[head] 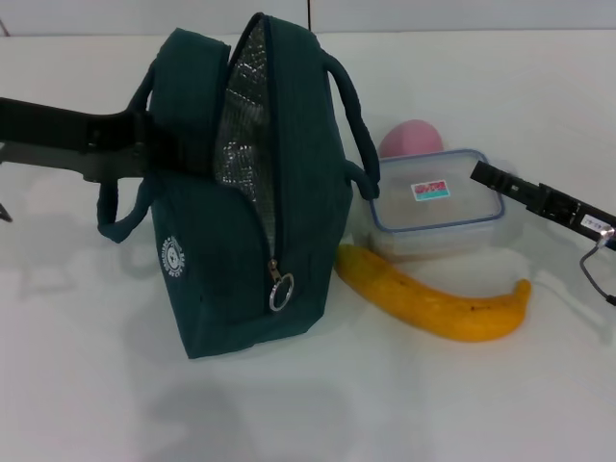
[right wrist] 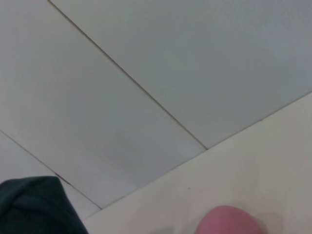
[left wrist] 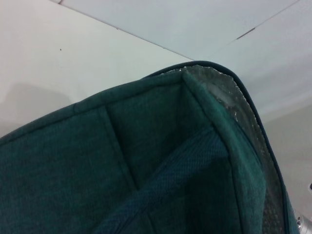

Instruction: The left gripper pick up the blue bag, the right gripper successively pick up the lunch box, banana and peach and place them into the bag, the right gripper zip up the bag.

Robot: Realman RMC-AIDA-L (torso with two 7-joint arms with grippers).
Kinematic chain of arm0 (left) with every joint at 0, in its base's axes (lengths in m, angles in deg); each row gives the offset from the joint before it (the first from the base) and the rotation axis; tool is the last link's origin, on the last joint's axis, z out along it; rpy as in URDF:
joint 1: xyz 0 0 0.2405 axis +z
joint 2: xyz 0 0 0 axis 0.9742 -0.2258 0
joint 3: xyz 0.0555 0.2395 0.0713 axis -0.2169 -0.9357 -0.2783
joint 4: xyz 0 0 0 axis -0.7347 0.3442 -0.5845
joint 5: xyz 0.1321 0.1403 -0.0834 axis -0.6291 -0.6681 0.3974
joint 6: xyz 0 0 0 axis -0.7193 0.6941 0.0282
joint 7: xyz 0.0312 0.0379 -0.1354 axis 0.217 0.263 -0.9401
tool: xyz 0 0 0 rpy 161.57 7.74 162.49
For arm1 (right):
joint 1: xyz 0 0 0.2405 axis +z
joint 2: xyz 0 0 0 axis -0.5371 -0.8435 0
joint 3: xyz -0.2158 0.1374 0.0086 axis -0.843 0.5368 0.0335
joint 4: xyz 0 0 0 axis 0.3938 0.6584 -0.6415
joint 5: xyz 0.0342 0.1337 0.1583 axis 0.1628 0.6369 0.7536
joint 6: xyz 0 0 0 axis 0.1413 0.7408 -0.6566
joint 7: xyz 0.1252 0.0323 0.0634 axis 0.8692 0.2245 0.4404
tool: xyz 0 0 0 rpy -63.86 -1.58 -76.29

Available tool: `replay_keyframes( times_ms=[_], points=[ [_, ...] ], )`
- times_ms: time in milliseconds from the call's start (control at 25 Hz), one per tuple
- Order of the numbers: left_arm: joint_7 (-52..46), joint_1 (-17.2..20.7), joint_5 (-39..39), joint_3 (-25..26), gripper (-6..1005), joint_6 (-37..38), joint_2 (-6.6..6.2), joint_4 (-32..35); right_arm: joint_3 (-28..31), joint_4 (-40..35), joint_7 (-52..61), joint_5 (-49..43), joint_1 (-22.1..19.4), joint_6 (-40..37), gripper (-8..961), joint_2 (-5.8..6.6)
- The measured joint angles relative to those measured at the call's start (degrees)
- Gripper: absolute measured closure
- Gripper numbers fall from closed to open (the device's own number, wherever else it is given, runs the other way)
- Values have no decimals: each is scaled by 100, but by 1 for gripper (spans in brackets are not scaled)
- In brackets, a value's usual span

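Observation:
The blue bag (head: 241, 241), dark teal, stands upright on the white table with its zip open and its silver lining showing. My left gripper (head: 144, 144) reaches in from the left and is shut on the bag's upper left wall; the left wrist view is filled with the bag's fabric (left wrist: 122, 170). The lunch box (head: 438, 207) lies just right of the bag. The peach (head: 412, 140) is behind it and the banana (head: 433, 303) in front. My right gripper (head: 481, 175) hovers at the lunch box's far right corner. The right wrist view shows the peach's top (right wrist: 226, 222) and a bag corner (right wrist: 34, 207).
The zip's ring pull (head: 280, 294) hangs low on the bag's front. One bag handle (head: 351, 115) arches toward the lunch box, the other (head: 120, 217) droops under my left arm. The white table (head: 481, 404) stretches in front of the banana.

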Motion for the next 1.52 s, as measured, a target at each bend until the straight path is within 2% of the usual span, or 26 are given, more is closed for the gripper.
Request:
replay_keyframes(
  times_ms=[320,800,1200,1520],
  points=[
    [29,-2,0,1,962,0,0,-2,-36,-10,318,1,27,-216,132,-7],
    [191,-64,-1,23,962,0,-12,-185,-436,-60,943,-4,160,-303,142,18],
    [254,-65,-1,25,962,-8,-18,-214,-434,-218,1548,28,149,-882,142,35],
    [255,-108,-1,26,961,-9,-38,-256,-443,-224,1718,0,220,-871,144,29]
  ],
)
